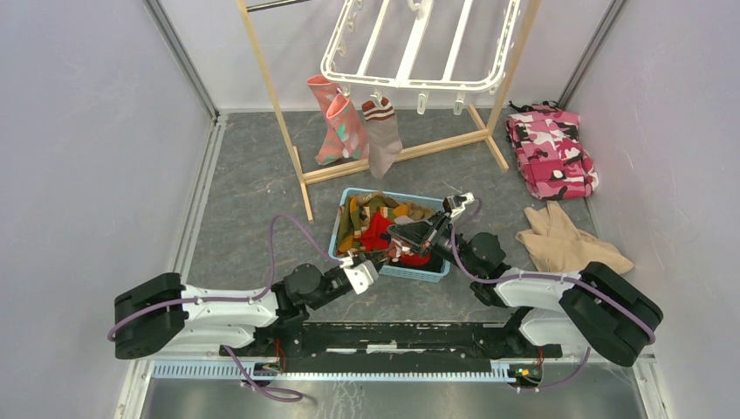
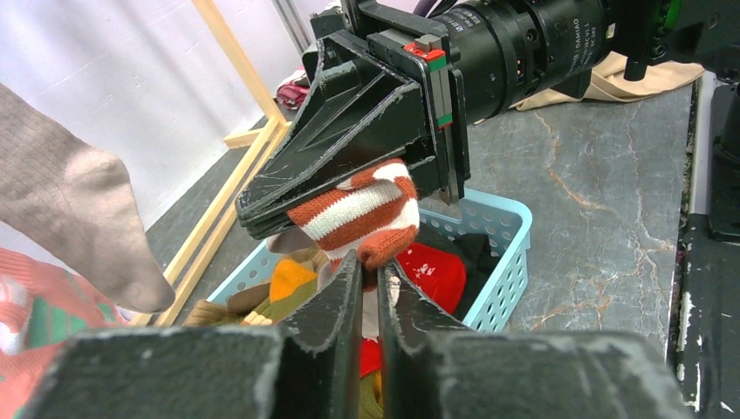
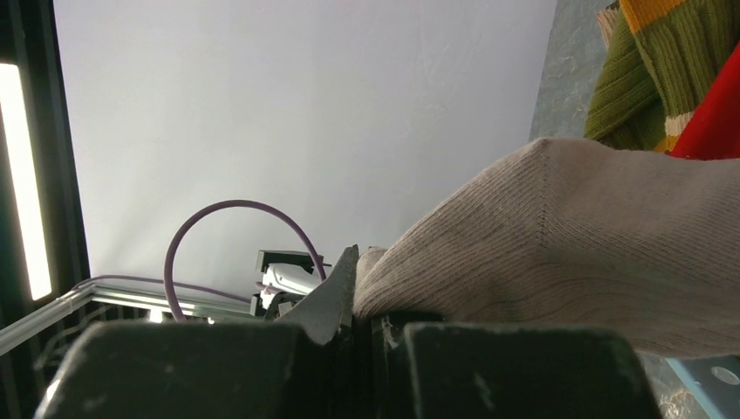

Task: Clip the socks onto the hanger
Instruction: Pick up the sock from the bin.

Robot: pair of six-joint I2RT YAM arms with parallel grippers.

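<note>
Both my hands on one sock above the basket, the rack a long way off.

My left gripper is nearly shut, nipping only the lip of the grey-brown knitted sock with the red-and-white striped cuff. That thin bite is my worry: I judge a pull from either arm could slide the cuff out. My right gripper is clamped tight on the same sock just beyond, knit bulging over its fingers, so opposed moves could stretch it or tear it loose. It hangs over the light blue plastic basket of loose socks, where it would drop if I slip. The white plastic rectangular drying rack hangs well apart at the far end, with other socks already clipped on its near rim.
</note>
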